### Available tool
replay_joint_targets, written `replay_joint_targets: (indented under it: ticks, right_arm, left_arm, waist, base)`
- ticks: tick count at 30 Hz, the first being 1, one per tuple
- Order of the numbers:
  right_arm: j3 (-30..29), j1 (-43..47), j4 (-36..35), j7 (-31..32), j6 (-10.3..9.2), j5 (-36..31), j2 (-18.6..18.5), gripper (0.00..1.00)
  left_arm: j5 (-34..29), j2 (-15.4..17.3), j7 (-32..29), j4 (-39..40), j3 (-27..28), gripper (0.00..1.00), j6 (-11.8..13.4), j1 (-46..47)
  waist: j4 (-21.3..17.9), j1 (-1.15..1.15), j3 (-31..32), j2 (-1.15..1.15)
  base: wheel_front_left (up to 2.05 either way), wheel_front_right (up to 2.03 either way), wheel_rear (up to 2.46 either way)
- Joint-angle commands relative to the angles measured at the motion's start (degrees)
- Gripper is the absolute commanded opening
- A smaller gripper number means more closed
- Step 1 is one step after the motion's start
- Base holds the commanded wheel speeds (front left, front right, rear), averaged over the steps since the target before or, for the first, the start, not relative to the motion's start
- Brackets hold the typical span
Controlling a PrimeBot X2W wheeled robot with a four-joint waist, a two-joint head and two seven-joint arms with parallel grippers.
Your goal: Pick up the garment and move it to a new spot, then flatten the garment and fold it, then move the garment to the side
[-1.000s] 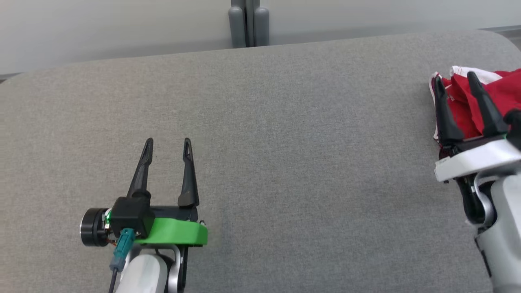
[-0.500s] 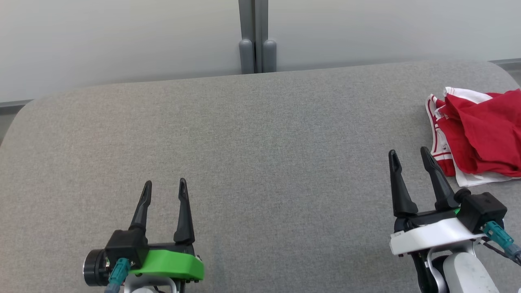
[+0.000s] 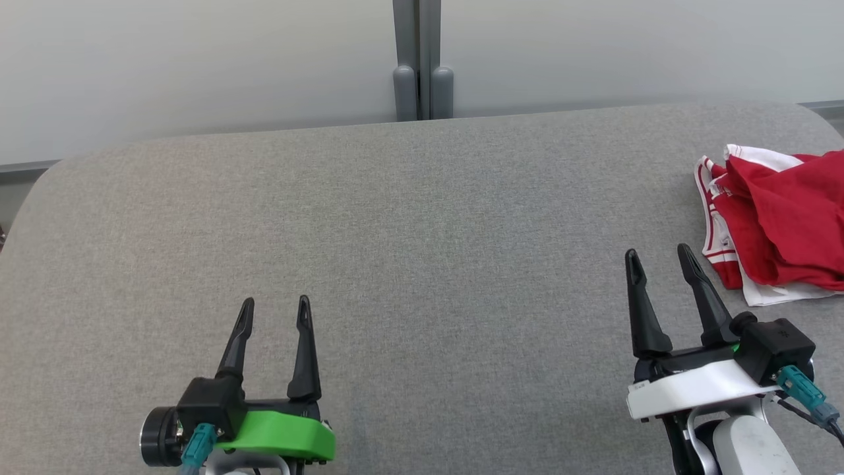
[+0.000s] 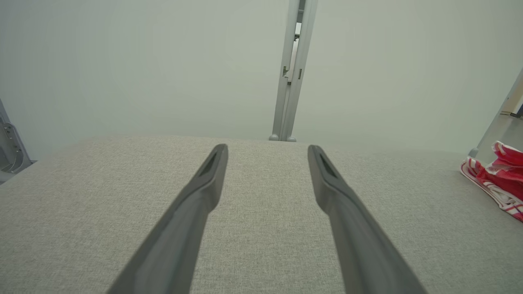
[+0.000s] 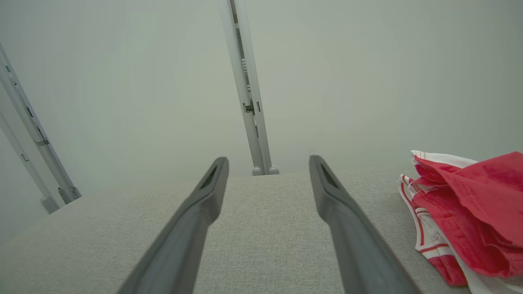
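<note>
Both arms hover low over the grey fabric table (image 3: 422, 218). The left gripper (image 3: 275, 300) has its 2 fingers spread wide with nothing between them and bare cloth ahead of its tips. The right gripper (image 3: 658, 251) is spread just as wide and holds nothing. The red and white garment (image 3: 778, 211) lies bunched just ahead and to the right of the right gripper's fingertips. It is near them but apart, by the table's rounded far right corner, well away from the left gripper. Beyond both pairs of fingers, past the table's far edge, stands a pale wall (image 3: 198, 66) split by a grey upright post (image 3: 422, 59) with 2 rounded feet.
</note>
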State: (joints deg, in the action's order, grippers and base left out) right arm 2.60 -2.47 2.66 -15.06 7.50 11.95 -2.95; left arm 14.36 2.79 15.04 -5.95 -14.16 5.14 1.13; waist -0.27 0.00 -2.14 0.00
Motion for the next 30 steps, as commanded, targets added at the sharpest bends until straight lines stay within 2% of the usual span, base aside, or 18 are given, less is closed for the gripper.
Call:
replay_joint_targets:
  ticks: [1,11,15,24,25,30]
  right_arm:
    - [-0.01,0.04,-0.42,-0.12,-0.04,0.23,0.00,1.00]
    - [-0.14,0.26,0.43,-0.12,-0.04,-0.37,0.03,1.00]
    - [0.06,0.26,0.62,-0.12,-0.04,-0.09,0.03,1.00]
    - [0.42,0.22,1.12,-0.12,-0.04,0.54,0.03,1.00]
    - [0.37,0.01,1.04,0.00,0.00,0.41,0.07,0.00]
    - [0.38,0.39,1.75,0.60,0.00,4.41,0.05,0.00]
  left_arm:
    - [0.41,0.24,0.15,0.31,0.35,1.00,0.19,-1.00]
    - [0.41,0.23,0.15,1.87,1.33,1.00,0.61,-1.20]
    - [1.64,0.23,0.15,2.06,1.45,1.00,-0.66,-1.21]
    - [4.04,0.23,0.15,1.04,1.53,1.00,-1.69,-1.65]
    - [3.83,0.00,0.00,1.00,1.28,0.00,-1.57,-0.74]
    - [7.60,0.12,-0.66,0.46,1.60,0.00,-1.97,-1.02]
  waist:
    - [-0.05,0.00,0.01,0.00]
    - [-0.57,0.00,-0.25,0.00]
    - [-0.65,0.00,-0.29,0.00]
    - [-0.67,0.00,-0.33,0.00]
    - [-0.67,0.00,-0.34,0.00]
    - [-0.65,0.00,-0.28,0.00]
  base:
    - [0.00,0.00,0.00]
    - [0.00,0.00,0.00]
    - [0.00,0.00,0.00]
    - [0.00,0.00,0.00]
    - [0.00,0.00,0.00]
    - [0.00,0.00,0.00]
